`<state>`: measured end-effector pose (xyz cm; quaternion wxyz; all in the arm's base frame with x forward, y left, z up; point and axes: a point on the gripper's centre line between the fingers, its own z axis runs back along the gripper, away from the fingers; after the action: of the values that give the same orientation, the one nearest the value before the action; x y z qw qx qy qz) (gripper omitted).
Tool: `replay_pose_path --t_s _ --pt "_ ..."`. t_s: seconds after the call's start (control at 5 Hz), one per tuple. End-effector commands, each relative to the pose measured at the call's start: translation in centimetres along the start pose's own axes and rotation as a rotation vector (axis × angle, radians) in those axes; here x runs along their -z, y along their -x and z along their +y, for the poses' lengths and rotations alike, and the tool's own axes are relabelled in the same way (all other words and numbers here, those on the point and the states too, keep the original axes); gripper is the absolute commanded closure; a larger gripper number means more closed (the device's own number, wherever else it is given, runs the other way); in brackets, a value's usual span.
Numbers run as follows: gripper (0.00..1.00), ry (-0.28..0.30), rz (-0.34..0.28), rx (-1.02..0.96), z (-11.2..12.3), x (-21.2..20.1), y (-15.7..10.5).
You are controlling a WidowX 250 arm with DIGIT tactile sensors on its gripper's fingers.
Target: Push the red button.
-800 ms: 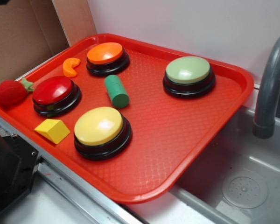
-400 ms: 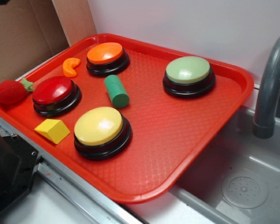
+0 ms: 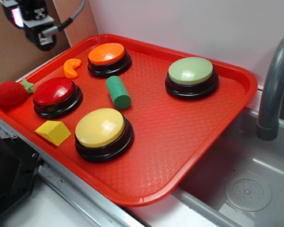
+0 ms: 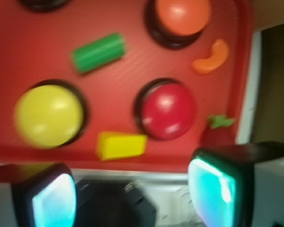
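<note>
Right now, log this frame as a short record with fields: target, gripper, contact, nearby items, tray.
target: red button, on the tray's left side, unpressed
gripper: gripper open, high above the tray's near-left edge
contact: none; gripper is clear of every object
nearby items: yellow wedge in front of the target, fuzzy red ball at its left, orange crescent behind it
other buttons: orange button, yellow button, green button
tray: red tray, with a green cylinder near its middle

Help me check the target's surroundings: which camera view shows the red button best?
The exterior view: the red button is sharp, with dome and black base clear on the tray. The wrist view shows it from above, blurred, beyond the open gripper.
</note>
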<state>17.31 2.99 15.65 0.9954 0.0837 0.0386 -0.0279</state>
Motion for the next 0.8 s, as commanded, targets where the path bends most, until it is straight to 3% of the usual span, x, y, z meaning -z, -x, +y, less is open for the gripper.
replay_pose_path --t_s 0.0,0.2,0.4,0.6 --pt "0.00 -0.043 -0.032 -0.035 3.0 6.4 0.1" --pt "0.00 0.027 -0.059 -0.062 3.8 9.5 0.7" --pt "0.00 0.050 -0.039 -0.053 3.7 11.3 0.1" --pt "0.00 0.062 -0.060 -0.023 3.5 12.6 -0.9"
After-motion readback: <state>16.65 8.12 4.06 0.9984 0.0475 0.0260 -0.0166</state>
